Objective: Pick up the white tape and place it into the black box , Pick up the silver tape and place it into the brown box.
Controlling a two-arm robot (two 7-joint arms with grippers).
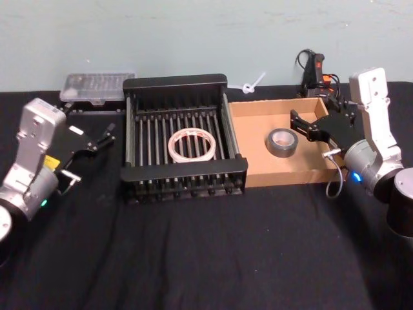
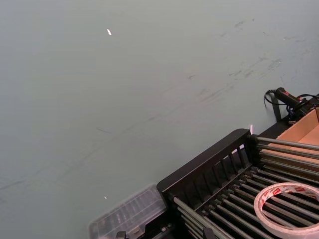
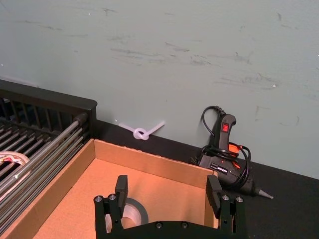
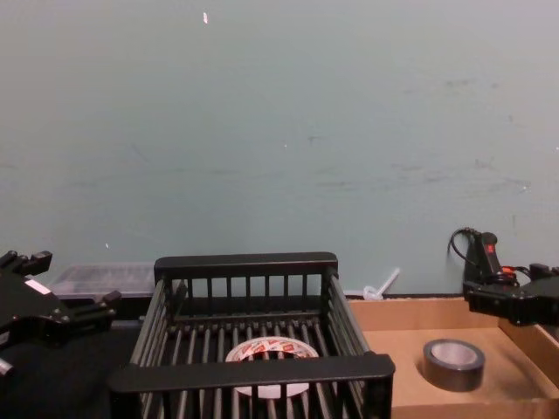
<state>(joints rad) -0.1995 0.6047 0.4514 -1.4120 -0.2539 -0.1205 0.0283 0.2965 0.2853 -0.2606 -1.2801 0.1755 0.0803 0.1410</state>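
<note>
White tape (image 1: 191, 144): lies flat on the barred floor of the black box (image 1: 174, 83), hole facing up, near the middle; no long axis, being a ring. Red print shows on its inner core in the left wrist view, where its edge is cut off by the frame. In the chest view the box's near rim hides its front part.
Silver tape (image 1: 282, 142): lies flat on the floor of the brown box (image 1: 255, 111), pale centre facing up, near the box's middle. In the right wrist view the gripper body covers its lower part.
Boxes: side by side on the black-covered table (image 1: 193, 258), walls touching or nearly so; black on the left, brown on the right.
Right gripper (image 1: 299, 124): hangs above the right end of the brown box, jaws spread wide, nothing between them, pointing to the back left; apart from the silver tape.
Left gripper (image 1: 108, 134): left of the black box, over the table, pointing toward it; jaws wide open with nothing held.
Behind: a clear plastic case (image 1: 97, 88) at the back left, a glue gun (image 3: 227, 149) and a white knotted tie (image 3: 142, 132) by the wall.
</note>
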